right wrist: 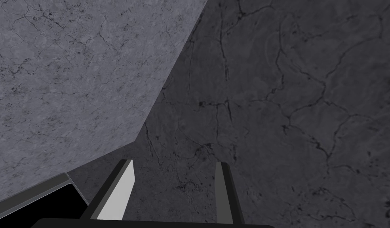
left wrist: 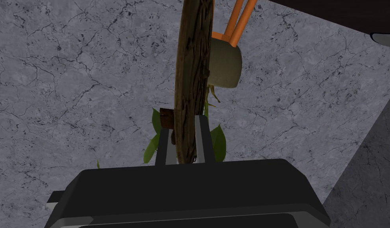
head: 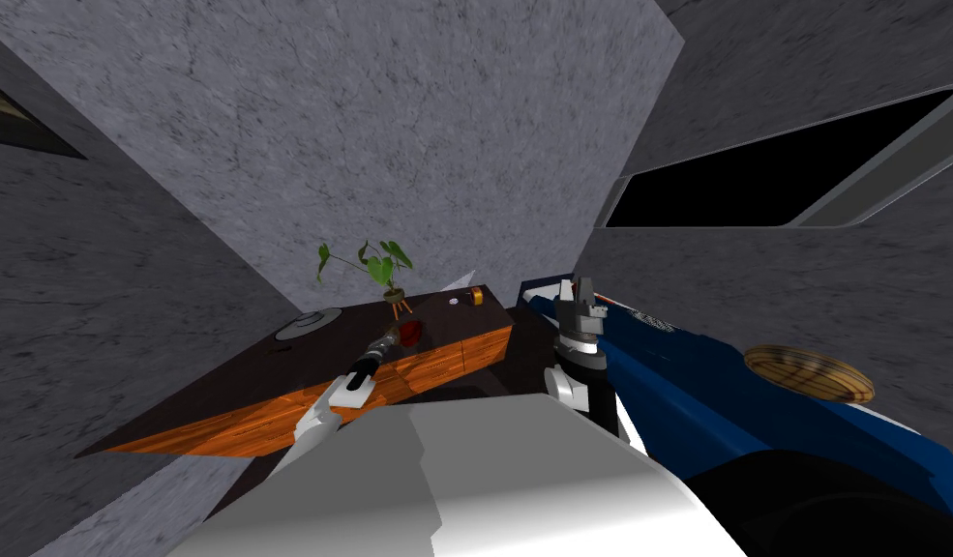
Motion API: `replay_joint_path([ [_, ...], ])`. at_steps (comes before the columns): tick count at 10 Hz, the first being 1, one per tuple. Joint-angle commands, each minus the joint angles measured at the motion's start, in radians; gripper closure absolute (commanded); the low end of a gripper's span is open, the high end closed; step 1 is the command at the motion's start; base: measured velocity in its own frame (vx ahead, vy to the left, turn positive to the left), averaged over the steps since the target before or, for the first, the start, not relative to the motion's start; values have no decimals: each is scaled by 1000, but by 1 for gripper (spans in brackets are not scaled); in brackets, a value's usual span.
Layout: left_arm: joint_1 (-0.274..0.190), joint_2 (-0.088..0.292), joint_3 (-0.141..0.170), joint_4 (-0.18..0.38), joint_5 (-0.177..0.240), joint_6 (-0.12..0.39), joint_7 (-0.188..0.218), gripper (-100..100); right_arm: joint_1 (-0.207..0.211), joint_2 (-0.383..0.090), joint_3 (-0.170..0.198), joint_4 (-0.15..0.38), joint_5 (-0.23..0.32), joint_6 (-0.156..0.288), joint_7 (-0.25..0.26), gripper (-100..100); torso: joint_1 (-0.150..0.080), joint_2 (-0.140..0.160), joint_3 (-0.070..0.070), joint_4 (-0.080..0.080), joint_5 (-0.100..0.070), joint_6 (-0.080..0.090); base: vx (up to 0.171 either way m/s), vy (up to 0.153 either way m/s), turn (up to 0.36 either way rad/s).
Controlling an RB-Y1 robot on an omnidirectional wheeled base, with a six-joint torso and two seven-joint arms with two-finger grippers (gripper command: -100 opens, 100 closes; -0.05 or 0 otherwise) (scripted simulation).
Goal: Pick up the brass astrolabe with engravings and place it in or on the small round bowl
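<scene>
The left claw (head: 399,338) is clamped on the astrolabe (head: 409,335), its two thin fingers (left wrist: 202,136) pressing the flat faces of the disc. In the left wrist view the astrolabe (left wrist: 192,71) is seen edge-on. It is a thin round disc, dark brown and blotchy, with rough, weathered streaks along its rim and a small brown tab sticking out beside one finger. Its faces are turned away, so no engraving can be made out. In the head view it reads as a small dark reddish disc at the end of the outstretched left arm.

The astrolabe is over the dark top of the table (head: 232,382), which has an orange wooden front. Whether it touches the top cannot be told. It sits just in front of the potted plant (head: 382,266), whose pale pot, orange legs and green leaves show behind the disc in the left wrist view. A shallow round grey bowl (head: 310,324) lies on the table to the left of the astrolabe, apart from it. A small gold object (head: 476,296) stands near the table's far corner.

The right claw (head: 580,288) is raised beside a blue sofa (head: 716,387), with its fingers (right wrist: 122,190) spread apart and holding nothing.
</scene>
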Motion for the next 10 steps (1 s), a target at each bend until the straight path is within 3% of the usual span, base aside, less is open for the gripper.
replay_joint_path([
  [1, -33, -4, -11, -7, 3, 10, 13, 100, 0, 0, 0, 0, 0, 0, 0, 0, 0, 0, 0, 0, 0, 0, 60, 10, 16],
  [2, -26, 0, -6, 5, 2, 5, 9, 100, 0, 0, 0, 0, 0, 0, 0, 0, 0, -1, -1, 0, 0, 1, 32, 4, -10],
  [3, -30, 0, -6, 6, 2, 4, 10, -100, 0, 0, 0, 0, 0, 0, 0, 0, 1, 0, 0, -1, 1, 0, 7, 0, -1],
  [7, -30, 0, -6, 5, 2, 4, 10, -100, 0, 0, 0, 0, 0, 0, 0, 0, 1, 3, 1, 0, 1, 0, 0, 0, 0],
  [8, -30, 0, -6, 5, 2, 4, 10, 0, 0, 0, 0, 0, 0, 0, 0, 0, 1, 3, 1, 0, 1, 0, 0, 0, 0],
  [9, -33, 50, -21, -6, 30, 27, 36, -100, 0, 0, 0, 0, 0, 0, 0, 0, 1, 3, 1, 0, 1, 0, -21, -36, -44],
  [10, -33, 51, -21, -6, 30, 27, 36, -100, 0, 0, 0, 0, 0, 0, 0, 0, -1, 4, 2, 0, 1, 0, -32, -46, -19],
])
